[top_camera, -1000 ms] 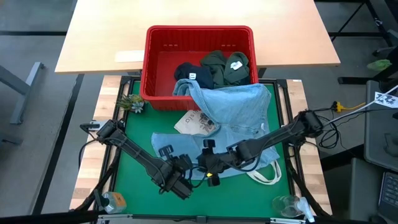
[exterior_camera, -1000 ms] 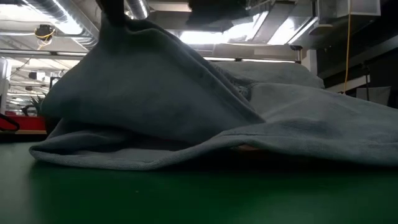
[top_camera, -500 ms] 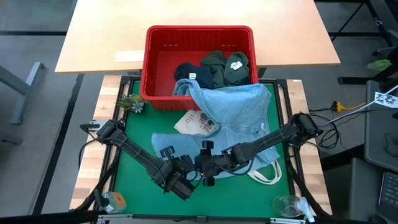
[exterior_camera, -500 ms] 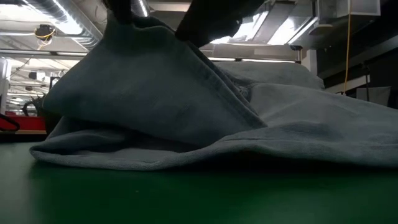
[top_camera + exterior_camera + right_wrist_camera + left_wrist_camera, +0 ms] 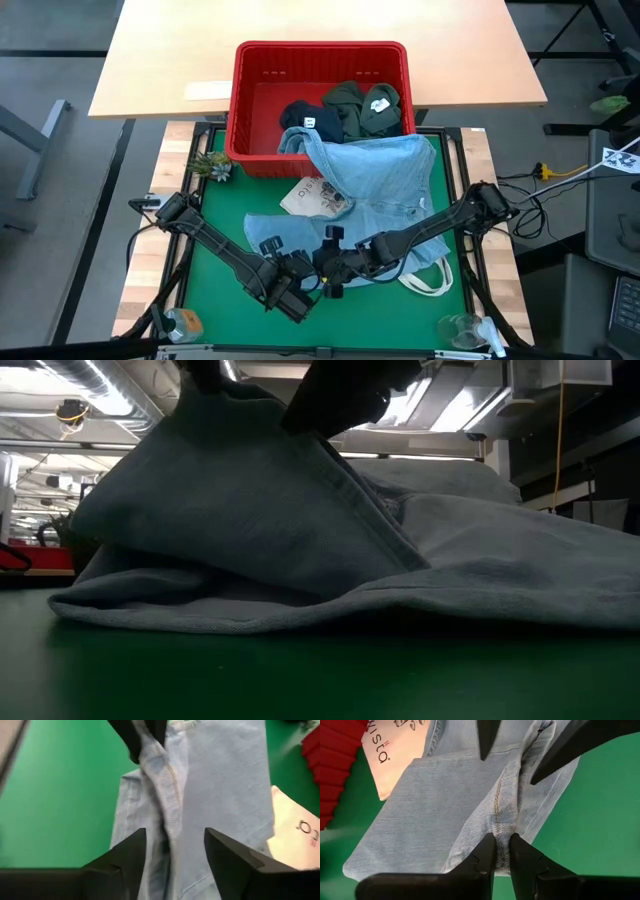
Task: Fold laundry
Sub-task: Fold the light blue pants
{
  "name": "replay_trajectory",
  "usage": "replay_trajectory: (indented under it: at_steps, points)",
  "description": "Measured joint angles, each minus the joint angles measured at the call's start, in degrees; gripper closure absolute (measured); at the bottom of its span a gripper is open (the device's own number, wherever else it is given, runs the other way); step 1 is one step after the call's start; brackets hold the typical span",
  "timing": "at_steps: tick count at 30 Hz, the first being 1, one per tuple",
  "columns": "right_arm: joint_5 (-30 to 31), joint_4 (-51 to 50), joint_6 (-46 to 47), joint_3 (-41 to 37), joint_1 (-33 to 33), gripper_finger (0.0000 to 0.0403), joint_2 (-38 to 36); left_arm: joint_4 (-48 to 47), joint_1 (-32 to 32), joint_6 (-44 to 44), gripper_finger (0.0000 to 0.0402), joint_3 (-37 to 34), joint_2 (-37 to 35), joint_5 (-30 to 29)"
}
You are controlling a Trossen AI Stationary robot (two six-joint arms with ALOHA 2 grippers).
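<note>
In the high view the left gripper sits low and a little left of centre, over the green worktop. Its fingers are pinched on a raised seam ridge of the light blue denim garment. That garment spreads from the lower middle of the frame up to the front rim of the red plastic slotted basket at upper centre, where the navy blue garment and the dark olive green garments lie. The seam runs lengthwise straight out from the left fingers toward the right gripper, just beside them at centre. In the right wrist view that gripper's fingers stand apart with the same ridge lying between them, not yet clamped. The coming pinch therefore seems to depend on the right fingers closing across the seam, not along it. A white printed tote bag peeks from under the denim.
</note>
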Motion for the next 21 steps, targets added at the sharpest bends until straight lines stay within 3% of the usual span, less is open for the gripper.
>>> replay_trajectory:
  at_steps: [8,13,18,21]
  points:
    - [-0.5,0.1,-3.1,0.0,0.0,0.0388,0.2,-0.1,0.0,0.0,0.0358,0.0,0.0,0.3]
    - [-1.0,0.0,-3.1,0.0,0.0,0.0367,-0.5,-1.1,0.0,0.0,0.0340,0.0,-0.1,0.6]
    - [-2.6,0.5,-3.1,0.0,-0.5,0.0394,-1.3,-4.4,-2.1,-0.4,0.0327,0.0,-2.6,-1.9]
    - [-4.9,1.9,-2.4,0.2,-1.3,0.0389,-1.6,-5.3,-3.8,-1.0,0.0322,0.1,-4.5,-2.1]
